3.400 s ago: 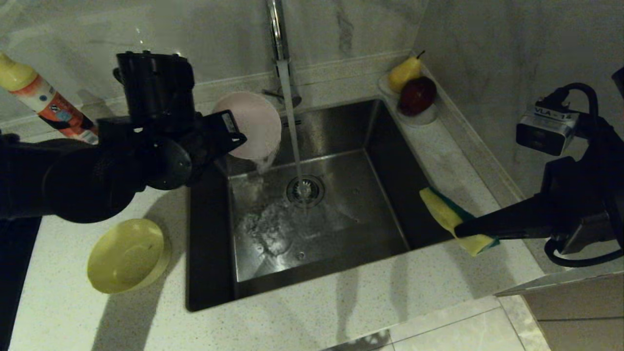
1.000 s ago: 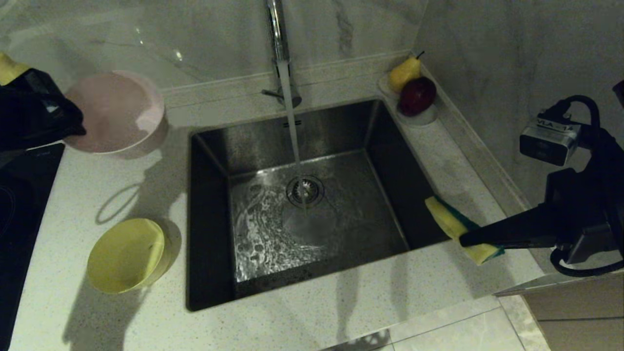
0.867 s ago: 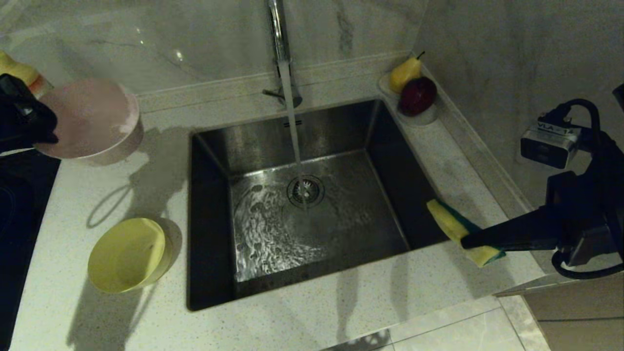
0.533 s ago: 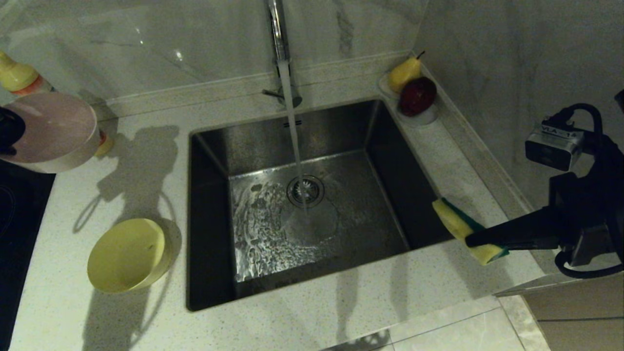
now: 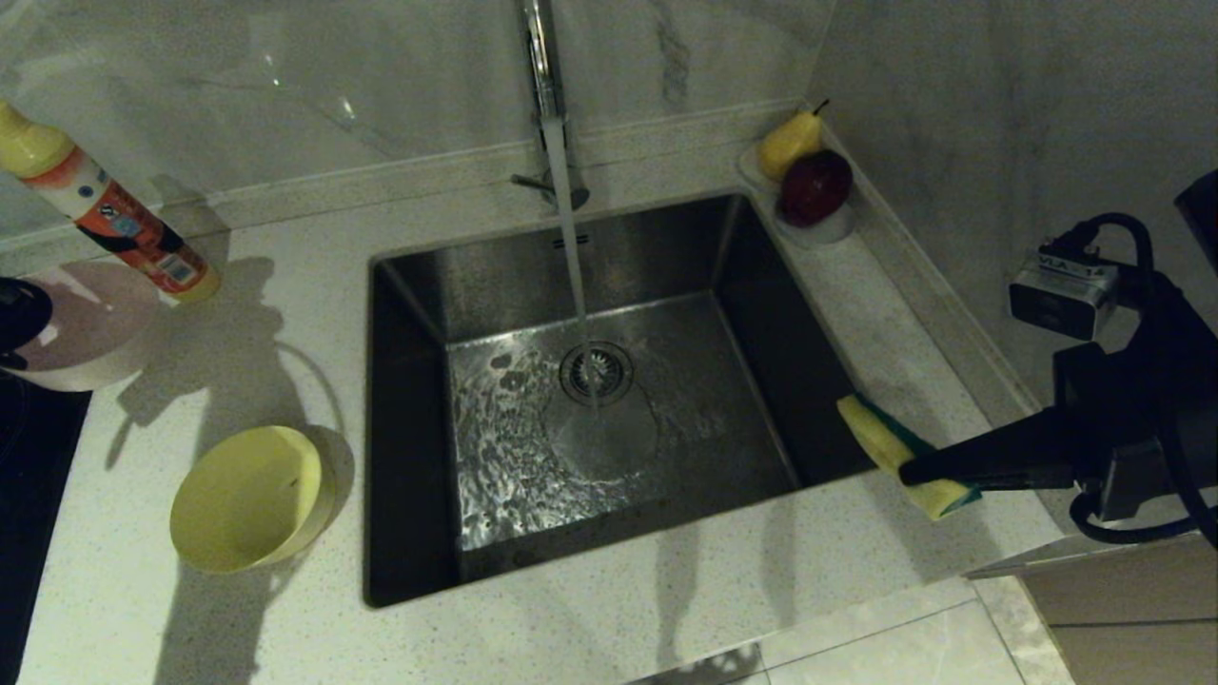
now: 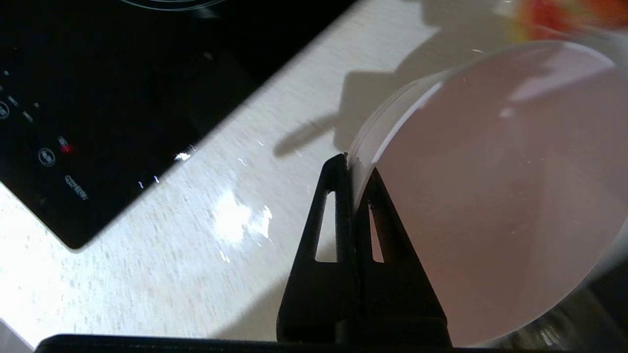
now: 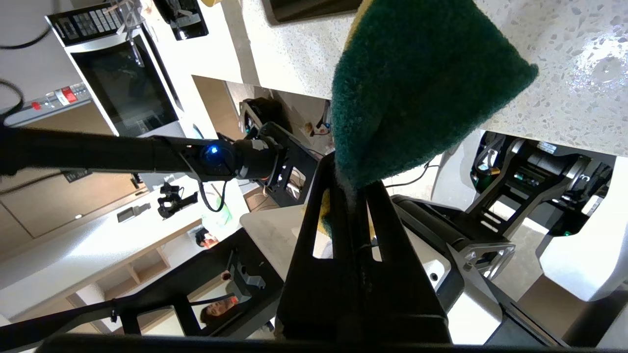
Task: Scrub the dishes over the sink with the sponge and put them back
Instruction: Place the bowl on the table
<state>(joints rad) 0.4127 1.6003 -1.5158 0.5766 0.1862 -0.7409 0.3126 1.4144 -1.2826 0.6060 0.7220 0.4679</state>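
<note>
1. The left gripper (image 6: 354, 166) is clenched on the rim of the pale pink round plastic bowl (image 5: 81, 323), holding it at the far left of the speckled white counter (image 5: 285, 285), beside the black cooktop (image 6: 98, 73) and well apart from the stainless steel sink (image 5: 742, 285).
2. The step in hand looks like putting this bowl back. To do it well, level the bowl and lower it until its base sits flat before letting go. It should come down clear of the cooktop edge and of the orange-and-white bottle with a yellow cap (image 5: 105, 214) close behind it.
3. Whether the base already touches the counter is hard to tell, as the bowl sits at the picture's edge.
4. The right gripper (image 5: 904, 469) is clamped on the yellow sponge with a dark green scouring side (image 5: 890, 452), held above the sink's right-hand edge.
5. The pink bowl's inside looks empty. The yellow round plastic bowl (image 5: 249, 497) rests on the counter left of the sink, also empty.
6. The sink holds only running water from the chrome tap (image 5: 540, 57), flowing to the drain strainer (image 5: 596, 373).
7. A small white dish (image 5: 818, 226) in the far right corner holds a yellow pear (image 5: 788, 141) and a dark red apple (image 5: 815, 186).
</note>
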